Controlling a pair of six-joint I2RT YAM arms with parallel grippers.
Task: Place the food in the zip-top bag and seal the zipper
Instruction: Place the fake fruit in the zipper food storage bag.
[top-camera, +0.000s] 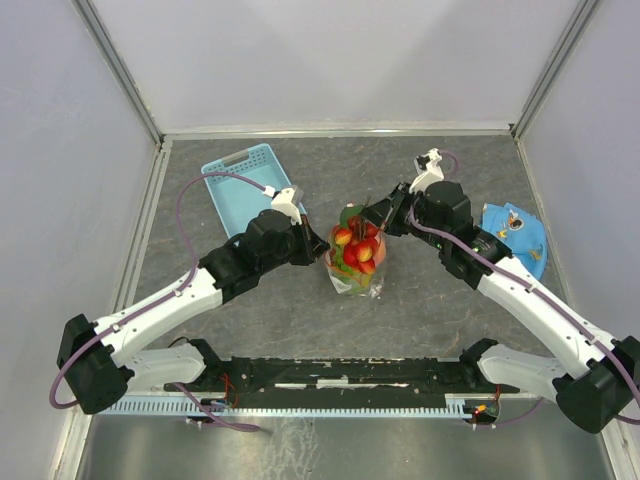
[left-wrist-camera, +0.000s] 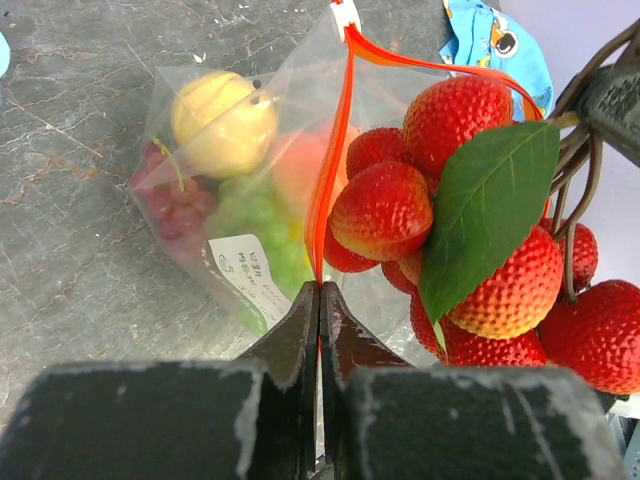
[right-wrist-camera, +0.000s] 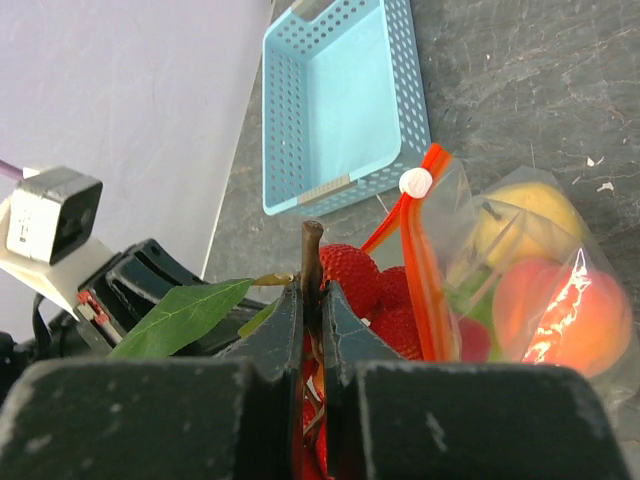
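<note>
At the centre of the top view, the zip-top bag (top-camera: 352, 278) stands on the grey table (top-camera: 300, 320) between the two arms, with red strawberries (top-camera: 358, 240) crowding its mouth. From above, neither pincer's grip can be read.

The left wrist view settles one. The left gripper (left-wrist-camera: 320, 300) is pinched tight on the zipper (left-wrist-camera: 335, 150), whose red-orange strip runs up mid-frame and loops right behind the berries, so the mouth gapes. Through the crinkly plastic at left show a yellow lemon (left-wrist-camera: 222, 120), dark red grapes (left-wrist-camera: 165, 200) and a white label (left-wrist-camera: 245, 272).

The right wrist view settles the other. The right gripper (right-wrist-camera: 312, 295) is clamped on the brown stem (right-wrist-camera: 312, 240) of the strawberry bunch, with a green leaf (right-wrist-camera: 180, 315) at lower left. It also shows the white slider (right-wrist-camera: 413, 181) and the orange peach (right-wrist-camera: 560, 310) at lower right. The light blue basket (right-wrist-camera: 340, 100) fills the top of the frame.
</note>
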